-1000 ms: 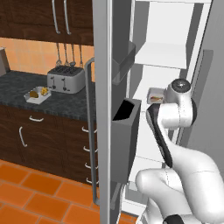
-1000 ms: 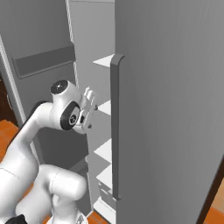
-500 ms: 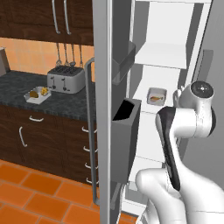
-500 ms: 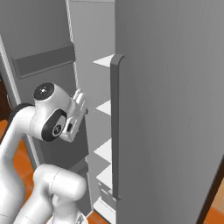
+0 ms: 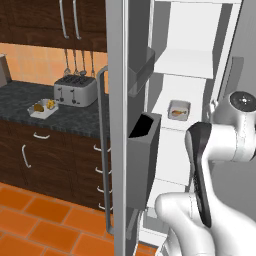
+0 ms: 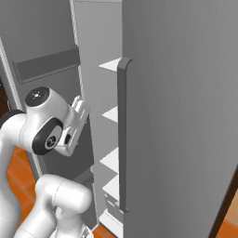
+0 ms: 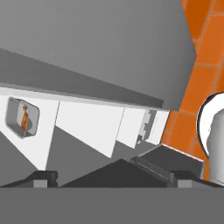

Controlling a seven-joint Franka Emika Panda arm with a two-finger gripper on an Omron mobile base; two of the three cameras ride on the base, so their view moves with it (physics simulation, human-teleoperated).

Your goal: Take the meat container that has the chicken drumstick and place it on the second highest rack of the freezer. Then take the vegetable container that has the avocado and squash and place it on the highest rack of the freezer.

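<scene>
**Arm withdrawn from the freezer; meat container on its rack**

Left base view: the meat container point(image 5: 178, 109) with the chicken drumstick point(image 5: 175, 113) sits on the second highest rack point(image 5: 170, 121) of the freezer point(image 5: 118, 125), below the highest rack point(image 5: 182, 63). A second earlier the arm's upper joint stood in front of this tray; it has since swung right and the tray is uncovered and free. The vegetable container point(image 5: 43, 108), holding the squash point(image 5: 50, 103) and a darker piece taken to be the avocado, waits on the dark counter point(image 5: 75, 117) beside the toaster point(image 5: 75, 90).

Right base view: the gripper point(image 6: 80, 108) points toward the shelves, having retreated from them over the last second.

Hand view: the fingertips point(image 7: 43, 177) stand far apart with nothing between them; the tray lies well apart.

Judgement: the first placement appears complete; the vegetable container is next.
</scene>
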